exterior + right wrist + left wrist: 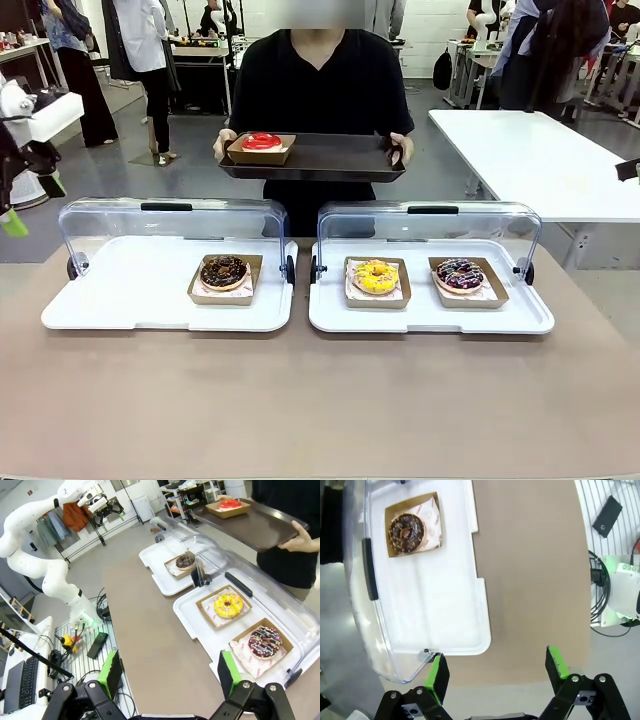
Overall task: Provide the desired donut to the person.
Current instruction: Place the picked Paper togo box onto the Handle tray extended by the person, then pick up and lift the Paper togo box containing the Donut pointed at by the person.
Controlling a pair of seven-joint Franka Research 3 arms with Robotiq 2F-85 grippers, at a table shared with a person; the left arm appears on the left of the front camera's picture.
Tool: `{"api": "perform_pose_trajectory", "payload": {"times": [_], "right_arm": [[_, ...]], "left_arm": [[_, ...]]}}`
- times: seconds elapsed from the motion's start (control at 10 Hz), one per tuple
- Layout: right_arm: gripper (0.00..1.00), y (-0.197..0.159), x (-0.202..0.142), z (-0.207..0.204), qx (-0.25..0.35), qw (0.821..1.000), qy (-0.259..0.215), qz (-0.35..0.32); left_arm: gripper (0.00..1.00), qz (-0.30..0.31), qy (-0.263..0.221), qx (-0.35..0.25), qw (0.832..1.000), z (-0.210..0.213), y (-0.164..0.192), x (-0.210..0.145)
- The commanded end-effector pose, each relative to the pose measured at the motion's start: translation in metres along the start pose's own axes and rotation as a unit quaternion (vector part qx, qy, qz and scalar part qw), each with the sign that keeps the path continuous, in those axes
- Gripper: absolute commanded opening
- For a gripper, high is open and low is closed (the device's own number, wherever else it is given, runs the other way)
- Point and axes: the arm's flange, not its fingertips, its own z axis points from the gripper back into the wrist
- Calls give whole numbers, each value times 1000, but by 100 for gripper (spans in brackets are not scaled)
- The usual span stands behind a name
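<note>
Green-padded left pincer (pixel 495 660) and right pincer (pixel 170 661) gape wide, empty, while the glossy red ring donut (pixel 262 141) sits in a cardboard dish (pixel 240 153) on a dark tray (pixel 330 158) held by the person (pixel 320 90) beyond the matte bench (pixel 320 400).

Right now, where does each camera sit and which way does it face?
Front: between the arms, facing across the table at the person holding a tray; left arm at left edge.
Left wrist: looking down on the chocolate donut; left jaws open.
Right wrist: facing along the donut cases; right jaws open.
Shared: the chocolate donut.
</note>
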Motion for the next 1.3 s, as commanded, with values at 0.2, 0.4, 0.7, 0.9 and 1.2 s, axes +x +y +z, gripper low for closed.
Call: {"api": "perform_pose_trajectory", "payload": {"times": [0.2, 0.4, 0.7, 0.9, 1.2], "right_arm": [[100, -1, 1, -1, 5, 1000, -10, 4], [100, -1, 1, -1, 5, 1000, -10, 4], [100, -1, 1, -1, 5, 1000, -10, 4], [100, -1, 1, -1, 5, 1000, -10, 4], [100, -1, 1, -1, 5, 1000, -10, 4]], "left_arm": [[100, 0, 0, 0, 1000, 0, 0, 0], [100, 0, 0, 0, 1000, 0, 0, 0], [100, 0, 0, 0, 1000, 0, 0, 0], [100, 33, -114, 15, 993, 5, 19, -23], [100, 49, -346, -3, 937, -16, 40, -107]]}}
